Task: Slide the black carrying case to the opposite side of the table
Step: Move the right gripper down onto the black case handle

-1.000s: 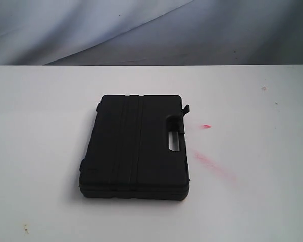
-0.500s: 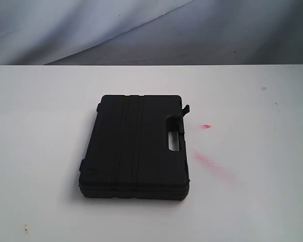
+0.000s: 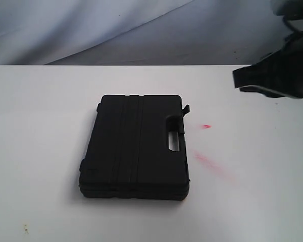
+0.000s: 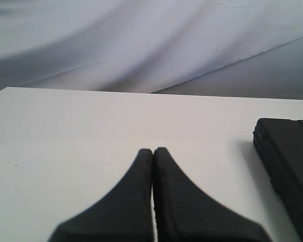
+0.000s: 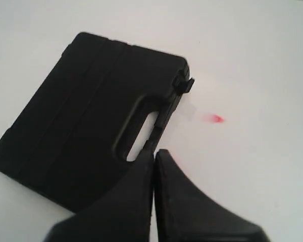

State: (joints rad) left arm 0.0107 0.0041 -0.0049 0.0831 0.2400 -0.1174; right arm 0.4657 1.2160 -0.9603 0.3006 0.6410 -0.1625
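The black carrying case lies flat in the middle of the white table, its handle slot facing right and a small latch sticking out at the far right corner. My right gripper hangs high at the right of the exterior view, shut and empty, well clear of the case. In the right wrist view the case lies below the shut fingers of the gripper. The left gripper is shut and empty above bare table, with an edge of the case at the side.
Pink-red smears and a small red spot mark the table right of the case; the spot shows in the right wrist view too. A grey-blue cloth backdrop hangs behind the far table edge.
My right arm has come into the exterior view at the upper right; before, no arm was visible. The case has not moved.
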